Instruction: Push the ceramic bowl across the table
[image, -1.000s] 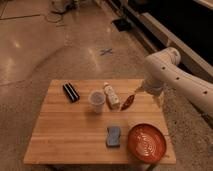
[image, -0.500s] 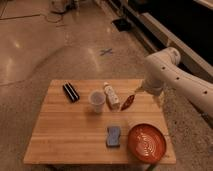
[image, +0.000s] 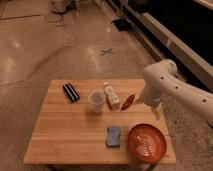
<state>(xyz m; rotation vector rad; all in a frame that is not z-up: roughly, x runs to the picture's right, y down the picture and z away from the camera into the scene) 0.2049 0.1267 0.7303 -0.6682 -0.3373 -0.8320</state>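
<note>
**Arm in motion over the last second: push not started**

Checked against the last second of frames: arm and gripper have moved, the ceramic bowl sits in the same spot throughout. There is no contact and the bowl hasn't shifted. I read task progress as zero, mid-approach.

Gripper: hangs off the end of the white arm, at the table's image-right edge, about mid-depth. Open or closed: open.

Relative to the gripper:
- ceramic bowl: toward the camera, slightly image-left, near but apart. It sits in the table's near corner, rim close to both edges.
- reddish-brown spoon-like piece: just beside, image-left.
- white bottle: next one out, image-left, lying down.
- plastic cup: beyond the bottle, upright.
- blue sponge: toward the camera and image-left, just beside the bowl.
- black block: well apart, image-left.

Judgement:
- The bowl is cornered, so the only useful pushes go image-left or away from the camera.
- The gripper is currently on the bowl's far side. A push from there would drive the bowl toward the near edge, which is the wrong way.
- It likely needs to drop to rim height and come in from the bowl's outer flank.
- The sponge sits in the image-left lane, so expect it to get ploughed along or to deflect the bowl.
</note>
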